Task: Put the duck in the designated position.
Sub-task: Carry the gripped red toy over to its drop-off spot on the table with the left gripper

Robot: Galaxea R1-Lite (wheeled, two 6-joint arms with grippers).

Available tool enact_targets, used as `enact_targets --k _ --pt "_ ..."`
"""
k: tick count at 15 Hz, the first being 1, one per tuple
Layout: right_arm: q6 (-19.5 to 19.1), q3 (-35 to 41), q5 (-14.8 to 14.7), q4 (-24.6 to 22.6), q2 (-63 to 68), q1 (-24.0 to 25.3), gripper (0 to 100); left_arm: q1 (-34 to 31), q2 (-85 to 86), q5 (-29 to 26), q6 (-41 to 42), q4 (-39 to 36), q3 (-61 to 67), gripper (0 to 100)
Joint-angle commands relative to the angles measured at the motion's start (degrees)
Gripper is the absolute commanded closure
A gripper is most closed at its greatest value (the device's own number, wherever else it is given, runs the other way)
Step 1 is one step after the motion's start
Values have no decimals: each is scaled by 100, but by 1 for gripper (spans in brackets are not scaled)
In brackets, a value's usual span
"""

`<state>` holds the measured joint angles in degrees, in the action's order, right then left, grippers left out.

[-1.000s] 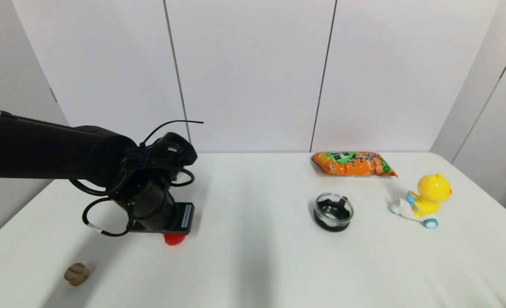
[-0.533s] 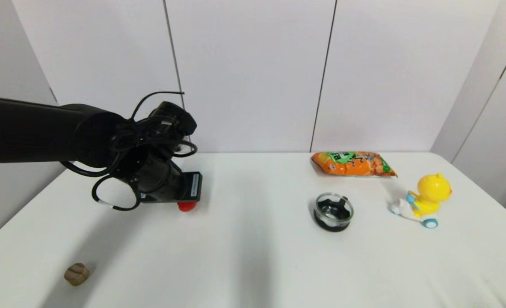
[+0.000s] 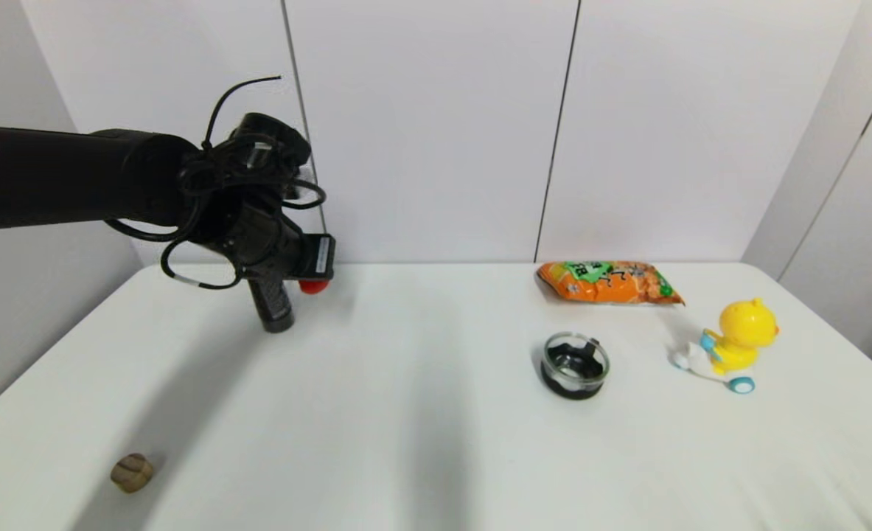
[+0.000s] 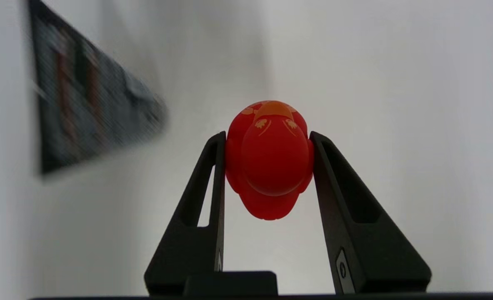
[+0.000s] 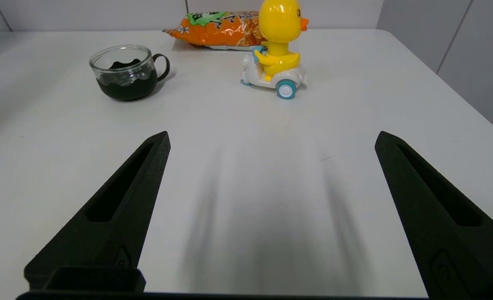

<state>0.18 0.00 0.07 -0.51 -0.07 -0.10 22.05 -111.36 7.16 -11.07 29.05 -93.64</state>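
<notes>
The left gripper (image 4: 267, 141) is gripping the duck (image 4: 269, 160) across its body, one finger pressing each flank, and carrying it in the air beside the black tube (image 3: 273, 306), above the table (image 3: 436, 442). The right gripper (image 5: 271, 141) is waiting with jaws spread wide and empty, facing the yellow toy.

To do the carry well, in my judgement, the squeeze should be kept steady; the body is rounded and smooth, so any slackening risks it slipping; the arm should clear the tube before descending.

Nothing is marking the designated position; in the head view the wrist is covering most of the duck (image 3: 314, 286), and the tube's top is hidden behind the arm.
</notes>
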Motion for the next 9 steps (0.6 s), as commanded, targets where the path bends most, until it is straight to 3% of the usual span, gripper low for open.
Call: enact_targets --k 1,9 --pt "-1 0 1 -2 7 1 0 -447 -474 -12 782 -356 -559 100" --pt "-1 0 1 -2 7 1 0 -614 -958 -39 966 -444 -1113 100"
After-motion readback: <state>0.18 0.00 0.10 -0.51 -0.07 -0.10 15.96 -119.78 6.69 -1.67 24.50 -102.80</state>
